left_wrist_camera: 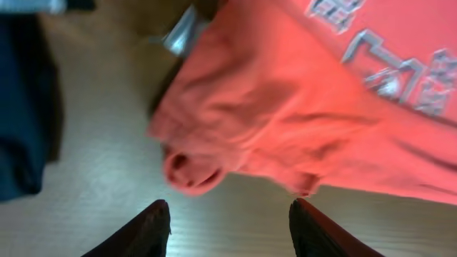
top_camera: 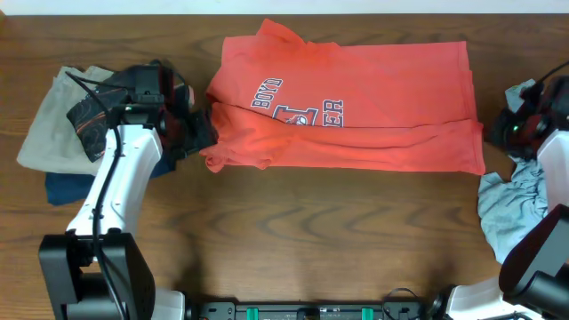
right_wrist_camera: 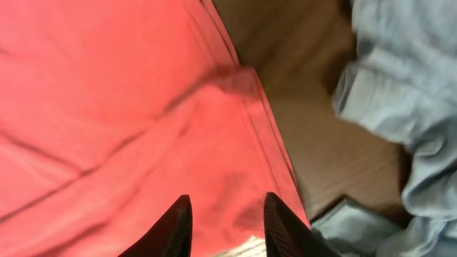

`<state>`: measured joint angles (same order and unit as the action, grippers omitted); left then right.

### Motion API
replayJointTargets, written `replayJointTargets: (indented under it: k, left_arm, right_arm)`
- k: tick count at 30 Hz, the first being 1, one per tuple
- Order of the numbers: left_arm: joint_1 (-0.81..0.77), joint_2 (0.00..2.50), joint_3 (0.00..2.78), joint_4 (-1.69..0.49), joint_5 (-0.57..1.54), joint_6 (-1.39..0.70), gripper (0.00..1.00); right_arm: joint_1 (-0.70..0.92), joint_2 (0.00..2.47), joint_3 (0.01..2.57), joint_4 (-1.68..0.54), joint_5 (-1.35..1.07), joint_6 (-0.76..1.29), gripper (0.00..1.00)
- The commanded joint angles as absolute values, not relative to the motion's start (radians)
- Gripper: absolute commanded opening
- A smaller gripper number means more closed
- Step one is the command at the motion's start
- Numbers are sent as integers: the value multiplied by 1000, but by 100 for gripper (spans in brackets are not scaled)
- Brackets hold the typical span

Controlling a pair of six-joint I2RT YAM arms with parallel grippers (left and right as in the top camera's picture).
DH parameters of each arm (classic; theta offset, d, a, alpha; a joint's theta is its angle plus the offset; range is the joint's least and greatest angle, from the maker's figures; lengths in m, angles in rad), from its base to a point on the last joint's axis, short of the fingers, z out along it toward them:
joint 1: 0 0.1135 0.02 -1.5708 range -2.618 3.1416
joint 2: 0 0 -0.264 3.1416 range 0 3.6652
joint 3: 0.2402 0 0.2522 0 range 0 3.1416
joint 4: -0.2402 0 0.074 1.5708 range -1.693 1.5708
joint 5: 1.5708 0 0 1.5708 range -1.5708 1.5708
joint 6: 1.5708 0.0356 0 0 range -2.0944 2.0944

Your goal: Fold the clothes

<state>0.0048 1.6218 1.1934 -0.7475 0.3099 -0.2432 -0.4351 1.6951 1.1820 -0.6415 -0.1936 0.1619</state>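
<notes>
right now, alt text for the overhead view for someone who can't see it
A coral-red T-shirt lies partly folded across a wooden table, a fold hiding part of its lettering. The left gripper is at its left end, the right gripper at its right end. A pale blue-grey shirt lies far right, beige and navy clothes far left.

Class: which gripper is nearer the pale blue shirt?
Right. The right gripper sits beside the pale blue shirt; the left gripper is across the red T-shirt.
</notes>
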Motion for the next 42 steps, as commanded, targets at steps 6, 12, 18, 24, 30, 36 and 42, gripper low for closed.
replayJointTargets:
  k: [6, 12, 18, 24, 30, 36, 42]
  left_arm:
    - [7, 1681, 1073, -712, 250, -218, 54]
    - [-1, 1712, 1012, -648, 262, -184, 47]
    - [-34, 1724, 985, -572, 261, -173, 47]
    - [-39, 1725, 980, -528, 260, -173, 48]
    - [-39, 1725, 968, -516, 260, -173, 47]
    - [-39, 1727, 956, -513, 234, -173, 47]
    - [-39, 1727, 955, -513, 222, -173, 47]
  right_arm:
    - [-431, 1702, 981, -527, -180, 141, 28]
    - [-431, 1702, 936, -461, -180, 141, 24]
    - [-431, 1702, 933, -434, -158, 141, 27]
    - [-431, 1702, 924, -419, -120, 141, 26]
    - [-431, 1702, 880, -390, -72, 141, 24]
    - [-431, 1702, 814, -324, -26, 141, 22]
    - [-431, 1702, 775, -283, -23, 141, 10]
